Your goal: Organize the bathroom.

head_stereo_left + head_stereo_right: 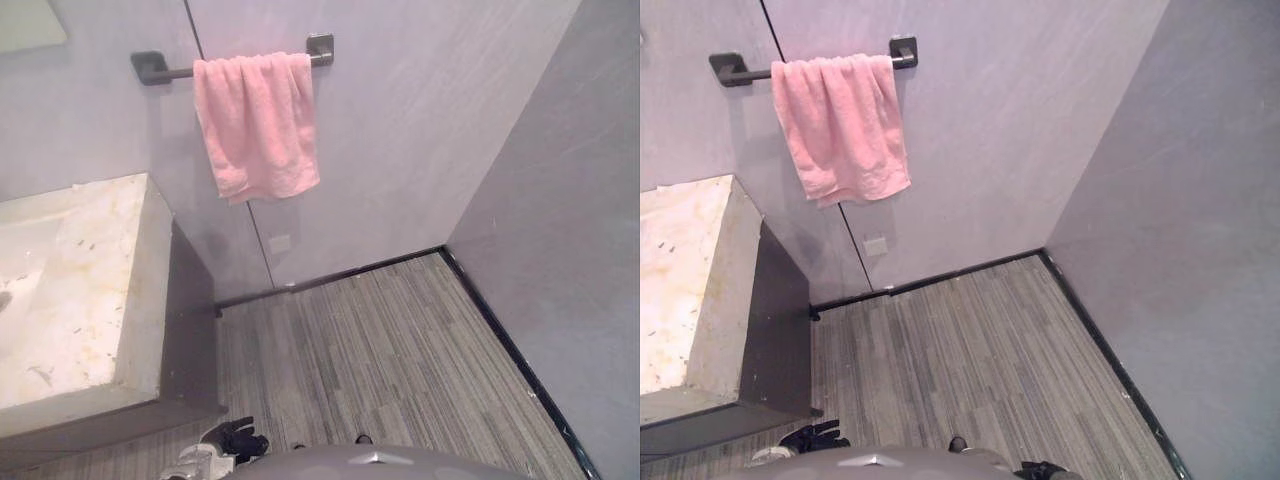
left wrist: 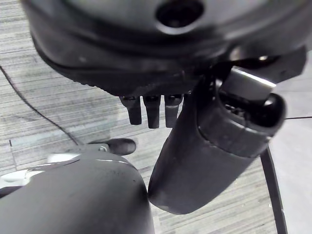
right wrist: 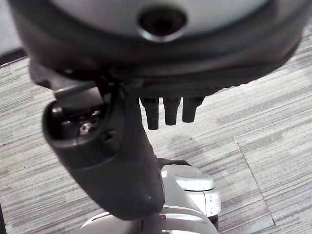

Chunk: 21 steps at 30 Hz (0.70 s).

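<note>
**Pink towel hanging on the rail, both hands idle and holding nothing**

A pink towel (image 1: 258,125) is hanging draped over a dark wall rail (image 1: 160,70) at about 11 o'clock in the head views, its folds bunching at the bar and its lower edge hanging free against the grey wall panel (image 1: 400,130). A pale stone vanity top (image 1: 90,280) is sitting at 9 o'clock on a dark cabinet (image 1: 190,320), below and beside the towel. Striped grey flooring (image 1: 400,360) is running toward the corner at 3 o'clock. The left hand (image 1: 235,437) is hanging low at 7 o'clock, its fingers (image 2: 152,111) relaxed and grasping nothing. The right hand (image 3: 122,161) is hanging over the floor, its fingers (image 3: 171,109) likewise loose and straight.
</note>
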Tool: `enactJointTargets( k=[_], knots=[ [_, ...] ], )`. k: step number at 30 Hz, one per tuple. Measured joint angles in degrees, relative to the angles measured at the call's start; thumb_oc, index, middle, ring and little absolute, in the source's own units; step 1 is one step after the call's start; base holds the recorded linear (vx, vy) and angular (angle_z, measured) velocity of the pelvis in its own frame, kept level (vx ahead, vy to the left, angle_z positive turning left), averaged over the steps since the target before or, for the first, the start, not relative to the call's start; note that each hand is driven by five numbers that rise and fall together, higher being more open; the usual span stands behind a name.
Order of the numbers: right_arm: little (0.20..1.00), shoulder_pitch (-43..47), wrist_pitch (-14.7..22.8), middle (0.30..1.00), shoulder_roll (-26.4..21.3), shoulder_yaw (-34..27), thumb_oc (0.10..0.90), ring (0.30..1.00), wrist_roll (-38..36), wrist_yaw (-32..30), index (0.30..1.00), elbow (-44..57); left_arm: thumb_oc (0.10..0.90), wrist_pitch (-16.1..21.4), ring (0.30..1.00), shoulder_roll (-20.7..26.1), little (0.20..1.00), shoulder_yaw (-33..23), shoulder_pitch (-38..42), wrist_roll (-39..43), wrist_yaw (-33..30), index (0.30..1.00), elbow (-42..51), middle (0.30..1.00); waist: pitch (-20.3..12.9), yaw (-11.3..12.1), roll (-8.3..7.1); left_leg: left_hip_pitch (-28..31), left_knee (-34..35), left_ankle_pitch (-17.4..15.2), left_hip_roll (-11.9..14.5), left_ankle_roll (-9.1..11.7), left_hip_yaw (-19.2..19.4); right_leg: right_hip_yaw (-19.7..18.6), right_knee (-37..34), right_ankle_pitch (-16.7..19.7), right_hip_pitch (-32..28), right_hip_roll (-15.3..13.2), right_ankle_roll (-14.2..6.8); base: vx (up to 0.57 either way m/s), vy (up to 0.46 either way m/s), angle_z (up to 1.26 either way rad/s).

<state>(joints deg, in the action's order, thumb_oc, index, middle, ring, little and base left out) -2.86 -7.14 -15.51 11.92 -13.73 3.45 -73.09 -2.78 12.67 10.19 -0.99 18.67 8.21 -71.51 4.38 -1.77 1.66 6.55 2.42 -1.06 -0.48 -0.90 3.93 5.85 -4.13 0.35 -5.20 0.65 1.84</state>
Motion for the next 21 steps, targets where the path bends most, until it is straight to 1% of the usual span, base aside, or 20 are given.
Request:
enactJointTargets(
  k=[12, 21],
  knots=[
    [0.900, -0.46, -0.08, 0.900, 0.07, -0.03, 0.800, 0.900, 0.00, -0.06, 0.900, -0.49, 0.800, -1.32, 0.900, -0.22, 0.900, -1.26, 0.00, 1.24, -0.06, 0.900, -0.80, 0.900, -0.88, 0.01, -0.12, 0.02, 0.06, 0.00, 0.00, -0.01, -0.02, 0.01, -0.07, 0.03, -0.01, 0.00, -0.03, 0.00, 0.000, 0.00],
    [0.900, -0.57, -1.40, 0.900, 0.20, -0.05, 0.800, 0.900, 0.00, -0.30, 0.900, -1.05, 0.800, -2.71, 0.900, -0.39, 0.900, -1.78, 0.44, 1.25, -0.57, 0.900, -1.12, 0.900, -1.06, 0.00, -0.22, 0.08, 0.05, 0.00, 0.00, -0.01, 0.01, -0.01, -0.06, 0.03, -0.04, 0.00, -0.04, 0.00, 0.000, 0.00]
  ],
)
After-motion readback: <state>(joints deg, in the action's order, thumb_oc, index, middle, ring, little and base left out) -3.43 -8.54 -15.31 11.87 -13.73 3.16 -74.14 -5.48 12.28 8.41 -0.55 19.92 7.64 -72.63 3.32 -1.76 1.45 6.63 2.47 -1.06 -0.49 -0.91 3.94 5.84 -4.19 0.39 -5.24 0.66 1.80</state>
